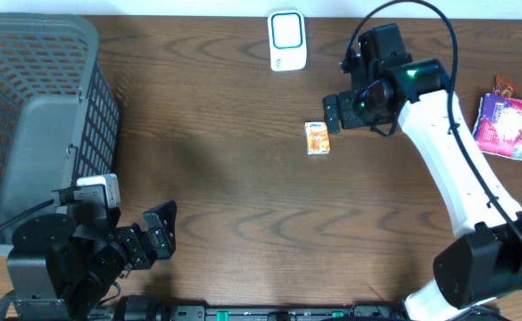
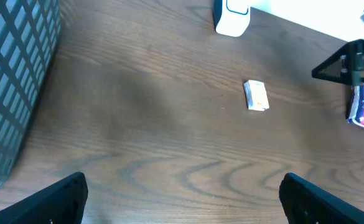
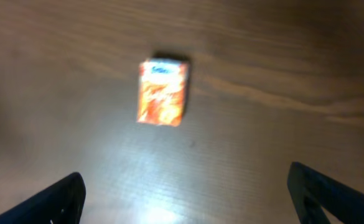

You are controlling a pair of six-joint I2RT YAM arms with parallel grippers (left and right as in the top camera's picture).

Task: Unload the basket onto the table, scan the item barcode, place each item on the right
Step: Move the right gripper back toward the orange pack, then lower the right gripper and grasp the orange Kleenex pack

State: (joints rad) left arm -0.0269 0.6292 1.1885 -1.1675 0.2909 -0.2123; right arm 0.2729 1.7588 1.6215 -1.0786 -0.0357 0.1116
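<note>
Left gripper [image 1: 160,234]: nearest the robot's base, well apart from the white scanner [image 1: 287,40], toward the near left. Its jaws are spread wide with nothing between them.
Basket [image 1: 100,98]: grey with mesh walls, on the left side of the table [image 1: 225,187], well to the left of the scanner. A solid grey floor shows inside.
Small box [image 1: 318,137]: lies flat on the bare wood in front of the scanner and a little to its right, apart from it. It touches neither gripper.
Box's look: an orange face with a pale band at one short end. The print is blurred in the right wrist view, so no barcode can be made out.
Right gripper [image 1: 335,114]: nearer than the scanner and to its right, just beside the box. Its jaws are wide apart and hold nothing.
Packets [image 1: 508,125]: pink and purple, well to the right of the scanner at the table's right edge.
Scanner: white with a blue-edged panel, standing at the table's far edge.
</note>
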